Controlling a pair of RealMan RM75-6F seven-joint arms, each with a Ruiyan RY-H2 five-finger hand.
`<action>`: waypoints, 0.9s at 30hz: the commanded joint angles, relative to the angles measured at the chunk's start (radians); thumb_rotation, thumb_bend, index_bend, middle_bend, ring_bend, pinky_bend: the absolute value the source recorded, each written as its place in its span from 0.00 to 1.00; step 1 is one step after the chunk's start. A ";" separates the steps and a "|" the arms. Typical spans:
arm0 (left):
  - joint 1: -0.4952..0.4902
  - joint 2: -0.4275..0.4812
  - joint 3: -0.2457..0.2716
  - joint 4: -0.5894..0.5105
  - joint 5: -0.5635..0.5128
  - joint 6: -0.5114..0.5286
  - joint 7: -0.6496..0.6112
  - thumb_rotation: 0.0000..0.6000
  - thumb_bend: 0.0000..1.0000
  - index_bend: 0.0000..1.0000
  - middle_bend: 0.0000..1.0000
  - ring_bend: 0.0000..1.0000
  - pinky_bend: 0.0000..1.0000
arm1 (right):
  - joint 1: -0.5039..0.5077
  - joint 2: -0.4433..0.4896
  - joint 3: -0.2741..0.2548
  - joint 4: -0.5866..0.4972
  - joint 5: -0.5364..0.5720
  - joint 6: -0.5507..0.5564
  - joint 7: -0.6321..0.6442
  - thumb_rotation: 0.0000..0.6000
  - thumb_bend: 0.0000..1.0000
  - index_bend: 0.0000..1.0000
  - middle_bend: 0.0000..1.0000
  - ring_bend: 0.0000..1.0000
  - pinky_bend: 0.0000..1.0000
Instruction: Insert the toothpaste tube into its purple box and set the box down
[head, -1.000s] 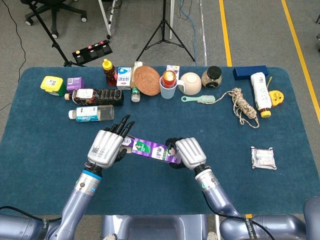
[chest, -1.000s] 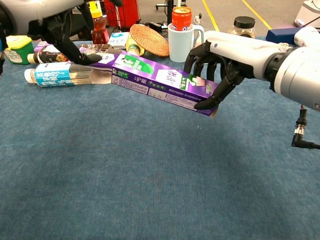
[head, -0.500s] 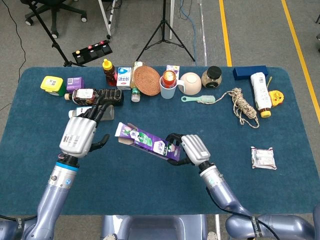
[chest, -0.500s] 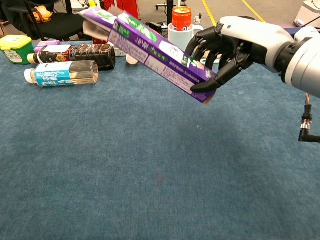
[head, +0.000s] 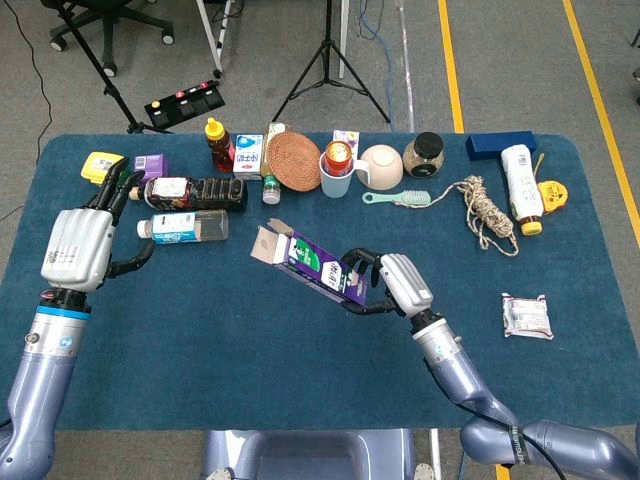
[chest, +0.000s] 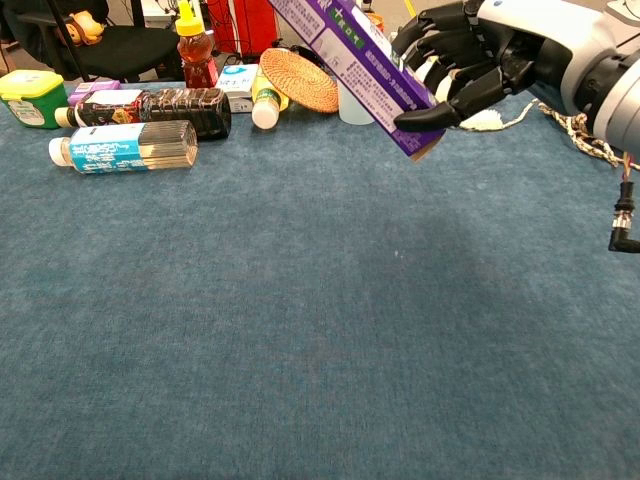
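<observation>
My right hand (head: 392, 284) (chest: 470, 62) grips the lower end of the long purple toothpaste box (head: 312, 265) (chest: 355, 62) and holds it in the air above the table's middle. The box tilts steeply, its open flapped end pointing up and to the left. No toothpaste tube shows outside the box. My left hand (head: 78, 245) hangs far to the left over the table, holding nothing, fingers apart; the chest view does not show it.
Along the back stand a clear water bottle (head: 183, 226), a dark bottle (head: 195, 192), a yellow container (head: 103, 166), a woven coaster (head: 297, 158), a cup with a can (head: 339, 165), a bowl (head: 380, 165) and a jar (head: 427, 152). Rope (head: 485, 213) and a packet (head: 527, 315) lie right.
My left hand has let go of the box and swung far out to the left. My right hand has lifted the box and tipped its open end steeply upward.
</observation>
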 joint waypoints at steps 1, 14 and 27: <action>0.012 0.019 -0.005 0.013 -0.003 -0.016 -0.036 1.00 0.28 0.08 0.04 0.26 0.52 | -0.014 -0.008 0.042 -0.011 -0.012 0.036 0.106 1.00 0.38 0.45 0.53 0.51 0.60; 0.025 0.045 -0.014 0.018 0.006 -0.034 -0.091 1.00 0.28 0.08 0.04 0.26 0.52 | -0.034 0.007 0.046 0.041 -0.022 0.047 0.151 1.00 0.38 0.45 0.53 0.51 0.60; 0.040 0.042 0.003 0.045 0.023 -0.044 -0.106 1.00 0.28 0.08 0.04 0.26 0.52 | -0.023 0.069 -0.080 0.165 -0.132 -0.032 -0.014 1.00 0.39 0.45 0.53 0.51 0.60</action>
